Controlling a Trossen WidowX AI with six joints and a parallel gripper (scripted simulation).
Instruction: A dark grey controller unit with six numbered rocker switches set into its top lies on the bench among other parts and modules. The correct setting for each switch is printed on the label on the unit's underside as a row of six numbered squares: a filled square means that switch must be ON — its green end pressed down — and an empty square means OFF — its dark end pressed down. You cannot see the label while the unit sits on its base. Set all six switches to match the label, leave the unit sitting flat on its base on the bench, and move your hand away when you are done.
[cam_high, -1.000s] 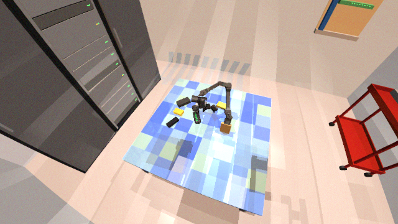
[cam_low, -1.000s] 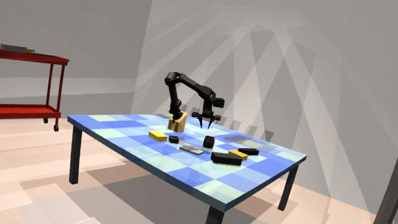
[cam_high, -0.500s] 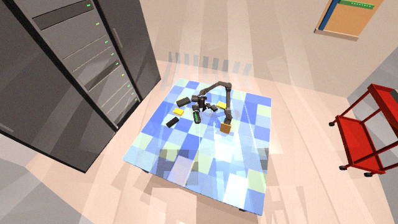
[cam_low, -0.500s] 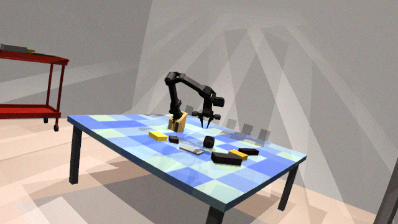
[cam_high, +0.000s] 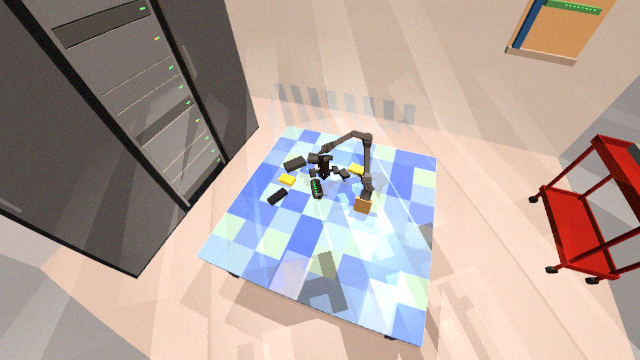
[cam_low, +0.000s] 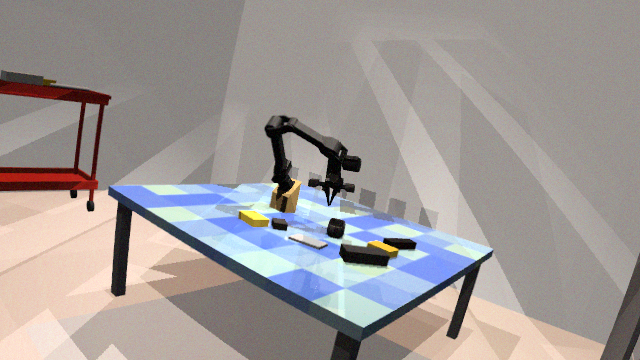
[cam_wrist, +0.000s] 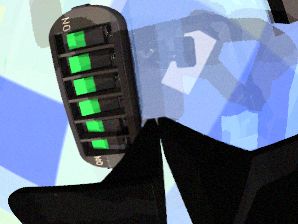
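The robot arm's gripper (cam_low: 330, 199) hangs above the bench with its two black fingers pressed nearly together on nothing, tips pointing down. Just below and to one side lies the dark grey controller unit (cam_wrist: 93, 86), base down on the checkered tabletop (cam_low: 320, 287), its six rocker switches (cam_wrist: 85, 86) facing up in a single row, each showing a bright green end. The fingers do not touch it.

The unit looks like a rigid, rounded moulded case, probably light enough for one gripper but smooth-sided and liable to slip or roll when tipped to expose the underside label. Its long flat flanks, across the narrow width, appear the safest place to pinch; the switch faces should be left alone until then.

Around it sit other modules: two yellow blocks (cam_low: 253, 218), several dark boxes (cam_low: 364, 254), a flat pale plate (cam_low: 308, 241). The arm rises from a tan base block (cam_low: 296, 194). Beyond the blue-and-pale-green bench stand a tall server cabinet (cam_high: 100, 100) and a red trolley (cam_high: 580, 220) on a beige floor.
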